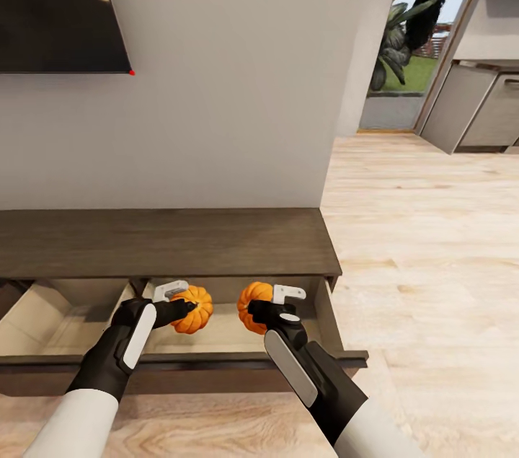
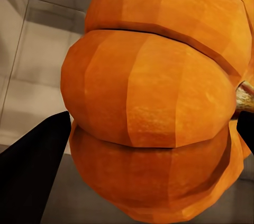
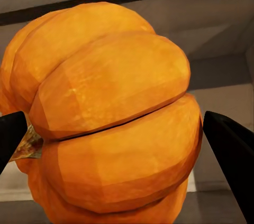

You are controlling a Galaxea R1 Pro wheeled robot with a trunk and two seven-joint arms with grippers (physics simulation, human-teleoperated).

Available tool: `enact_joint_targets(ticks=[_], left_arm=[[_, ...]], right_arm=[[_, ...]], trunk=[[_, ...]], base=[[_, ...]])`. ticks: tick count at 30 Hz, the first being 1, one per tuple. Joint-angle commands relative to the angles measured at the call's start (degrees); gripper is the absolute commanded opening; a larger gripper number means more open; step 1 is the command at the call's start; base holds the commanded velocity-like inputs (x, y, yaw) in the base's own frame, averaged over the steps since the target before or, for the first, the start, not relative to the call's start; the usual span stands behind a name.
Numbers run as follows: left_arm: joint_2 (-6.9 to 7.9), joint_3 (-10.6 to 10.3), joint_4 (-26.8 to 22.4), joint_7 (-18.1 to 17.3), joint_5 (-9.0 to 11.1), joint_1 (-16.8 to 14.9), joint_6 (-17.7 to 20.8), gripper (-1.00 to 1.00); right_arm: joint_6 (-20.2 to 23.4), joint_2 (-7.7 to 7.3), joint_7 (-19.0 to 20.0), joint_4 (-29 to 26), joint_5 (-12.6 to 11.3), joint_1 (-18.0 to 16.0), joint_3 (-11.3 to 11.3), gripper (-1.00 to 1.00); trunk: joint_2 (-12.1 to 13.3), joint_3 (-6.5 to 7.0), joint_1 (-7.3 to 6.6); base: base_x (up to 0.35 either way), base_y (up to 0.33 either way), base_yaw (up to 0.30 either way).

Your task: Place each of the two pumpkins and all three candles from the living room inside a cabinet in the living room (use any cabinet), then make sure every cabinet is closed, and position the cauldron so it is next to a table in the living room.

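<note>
Item: two ribbed orange pumpkins, one [image 1: 193, 309] in my left gripper [image 1: 189, 307], one [image 1: 254, 305] in my right gripper [image 1: 254, 309]. Each sits clamped between black fingers [image 2: 37, 166], held over the open pale-lined drawer [image 1: 216, 335] of the dark-brown cabinet [image 1: 166, 241]. Setting: light wood floor [image 1: 425, 227], grey wall [image 1: 238, 83], dark screen [image 1: 58, 3] above.

Bright even rendered light, glare spot on dark screen [image 1: 61, 3] — soft shadows, sharp focus, no blur
</note>
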Motion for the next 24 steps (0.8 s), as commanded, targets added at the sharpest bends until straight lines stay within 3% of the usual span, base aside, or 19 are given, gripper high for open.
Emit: enact_joint_targets(ticks=[1, 17, 24], left_arm=[[0.02, 0.0, -0.1, 0.5, 0.6, 0.0, 0.2, -1.00], [-0.02, 0.0, -0.1, 0.5, 0.6, 0.0, 0.2, -1.00], [0.00, 0.0, -0.1, 0.5, 0.6, 0.0, 0.2, -1.00]], right_arm=[[0.1, 0.00, -0.4, -0.1, -0.3, -0.1, 0.1, -1.00], [0.1, 0.00, -0.4, 0.0, -0.3, -0.1, 0.1, -1.00], [0.1, 0.00, -0.4, 0.0, -0.3, -0.1, 0.1, -1.00]], trunk=[[-0.4, -0.23, 0.21], [-6.9, -3.10, 3.73], [-6.9, -3.10, 3.73]], base=[[0.000, 0.000, 0.000], [0.000, 0.000, 0.000], [0.015, 0.000, 0.000]])
